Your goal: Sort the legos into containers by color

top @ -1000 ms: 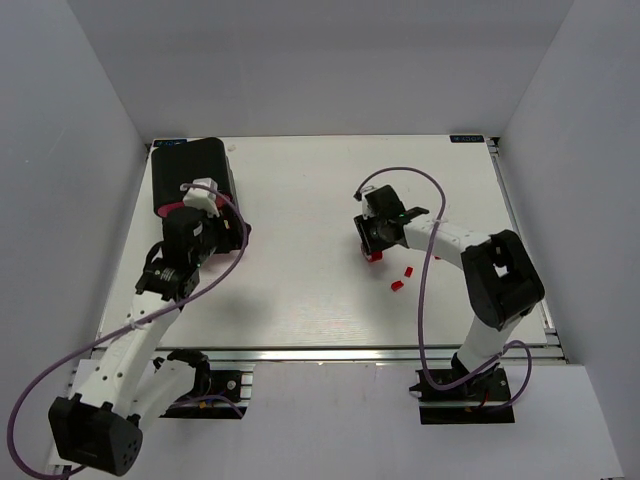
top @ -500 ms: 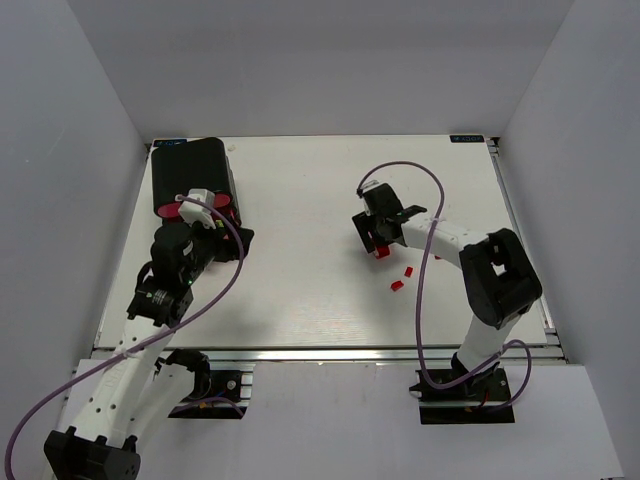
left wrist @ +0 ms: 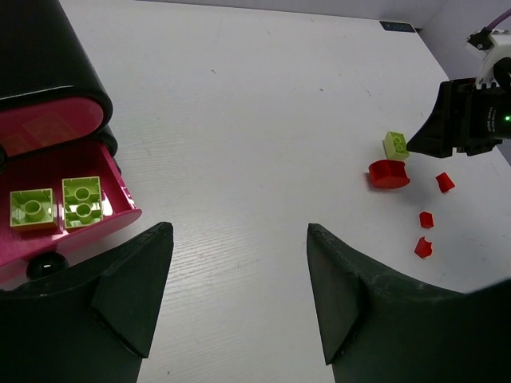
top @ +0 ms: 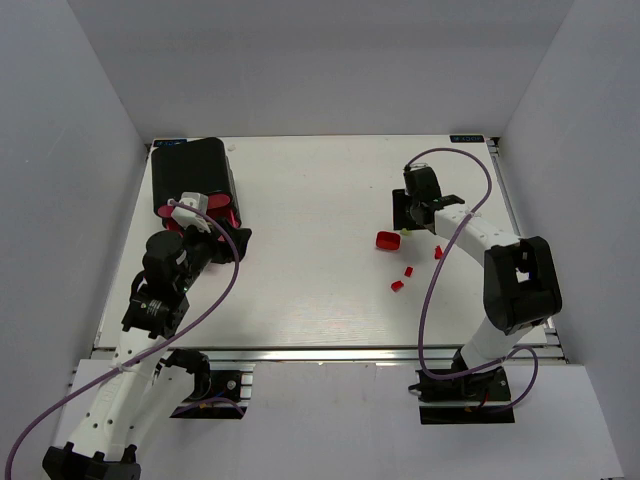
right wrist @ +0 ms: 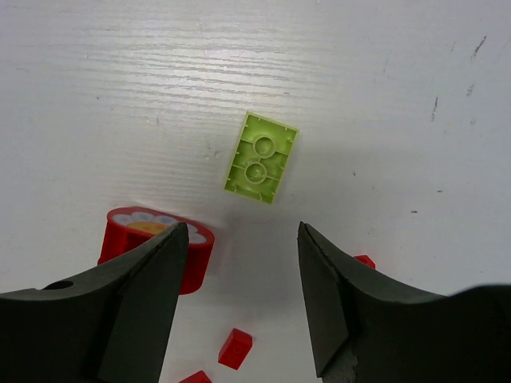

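Toward the far right of the table [top: 320, 290], the right gripper [right wrist: 241, 229] hangs over a lime brick [right wrist: 260, 157] lying flat, its jaws spread wide and empty. A round red piece [right wrist: 132, 231] sits just beside that brick, partly hidden behind one finger, and small red bricks [top: 397, 285] are scattered near it. At the left, the left gripper [left wrist: 238, 230], also wide open and holding nothing, faces the open pink drawer [left wrist: 124, 211] of the black housing [left wrist: 40, 56], where two lime bricks [left wrist: 82, 201] lie side by side.

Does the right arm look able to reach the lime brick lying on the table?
Probably yes: its open pincer hangs directly over the lime brick, nothing between; the red round piece lies apart.
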Robot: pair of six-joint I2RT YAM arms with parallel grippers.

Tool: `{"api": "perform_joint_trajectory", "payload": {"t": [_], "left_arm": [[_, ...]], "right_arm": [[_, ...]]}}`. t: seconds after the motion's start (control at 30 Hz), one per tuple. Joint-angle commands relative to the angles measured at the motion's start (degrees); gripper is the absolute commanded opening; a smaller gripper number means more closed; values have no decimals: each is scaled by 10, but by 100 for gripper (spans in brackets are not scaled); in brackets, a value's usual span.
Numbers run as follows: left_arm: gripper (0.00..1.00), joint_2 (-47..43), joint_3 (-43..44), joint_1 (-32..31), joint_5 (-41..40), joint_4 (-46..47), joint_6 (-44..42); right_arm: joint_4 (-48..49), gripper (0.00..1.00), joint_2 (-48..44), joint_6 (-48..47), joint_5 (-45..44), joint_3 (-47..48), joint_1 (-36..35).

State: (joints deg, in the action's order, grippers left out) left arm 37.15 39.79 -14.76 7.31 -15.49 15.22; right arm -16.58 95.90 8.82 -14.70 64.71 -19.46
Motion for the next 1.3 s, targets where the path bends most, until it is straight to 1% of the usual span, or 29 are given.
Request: {"api": "perform_joint_trajectory", "payload": {"t": [0.0,0.07,0.23,0.37,0.5,0.57,0.67,0.77,0.8,0.87,0.9,0.97,1.0,1.03,1.07,1.1,1.13,1.17,1.23,1.27], "left_arm": [[78,-7,-6,-3,11,8,-6],[77,-8,-7,-3,12,10,-6],[77,-8,-6,-3,13,10,-7],[78,-10,-7,-3,11,10,-7],[78,-14,-8,-3,11,10,-7],[78,-15,-8,-3,10,10,-7],[78,-14,-9,-3,11,12,-7],[78,-13,-8,-3,11,11,-8],[78,-14,-8,-3,11,11,-7],[78,-15,-8,-3,11,8,-6],[78,-17,-8,-3,10,8,-5],[78,-23,-9,-3,9,11,-5],[78,-29,-10,-3,10,13,-5],[79,-35,-12,-3,14,14,-6],[80,-40,-16,-3,15,20,-8],[81,-47,-17,-3,16,23,-11],[81,-62,-21,-3,17,26,-12],[82,-70,-25,-3,14,31,-14],[82,-101,-33,-3,3,43,-15],[82,-113,-40,-3,-4,47,-15]], "right_arm": [[10,63,17,32,14,13,10],[8,64,34,37,19,21,9],[20,65,67,52,-11,25,10],[37,65,90,55,-15,41,14],[30,64,132,59,-36,81,20],[28,64,140,59,-45,83,19],[48,59,138,55,-40,68,22],[54,49,138,53,-30,67,24],[52,42,141,54,-28,70,28],[45,33,138,53,-15,73,29],[49,25,128,52,-12,69,29],[76,17,110,27,-1,54,29],[91,10,81,12,9,43,26],[107,3,64,-6,55,35,25],[122,2,35,-55,98,25,24],[130,2,21,-108,169,28,22],[121,2,11,-149,309,35,23],[111,0,0,-205,356,54,14],[93,0,0,-245,434,85,-9],[82,0,3,-278,448,105,-19]]}}
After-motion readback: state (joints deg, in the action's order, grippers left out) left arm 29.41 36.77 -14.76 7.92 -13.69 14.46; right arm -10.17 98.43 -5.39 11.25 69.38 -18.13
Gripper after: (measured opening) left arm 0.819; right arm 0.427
